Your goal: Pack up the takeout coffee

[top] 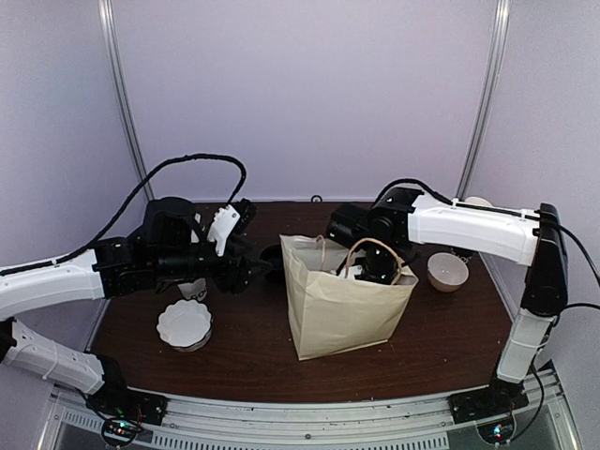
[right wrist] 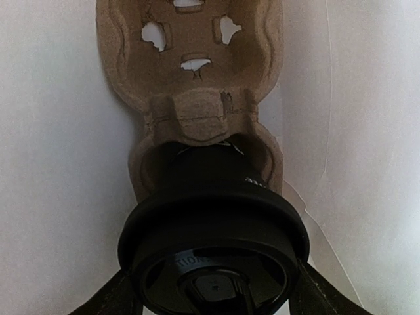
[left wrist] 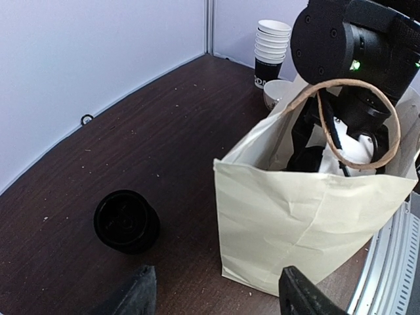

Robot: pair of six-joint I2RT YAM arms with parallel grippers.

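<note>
The right gripper (right wrist: pixel 213 295) is down inside the paper bag (left wrist: pixel 295 230), its fingers (right wrist: pixel 111 298) clamped on either side of the takeout coffee (right wrist: pixel 213 243). The black domed lid faces the wrist camera. The cup's base sits in the near pocket of a brown pulp cup carrier (right wrist: pixel 197 79), which lies against the bag's pale inner wall. The carrier's far pocket holds nothing.

The left gripper (left wrist: pixel 220 295) hovers well above the tabletop (left wrist: pixel 131 131) with its fingers spread and nothing between them. A second dark lidded cup (left wrist: pixel 126 221) sits on the tabletop just ahead of it and to its left, apart from the fingers and beside the bag.

The bag stands upright and open, its handle loop arching over the right arm. Behind it are a stack of lidless cups (left wrist: pixel 272 46) and a white bowl (left wrist: pixel 279 93).
</note>
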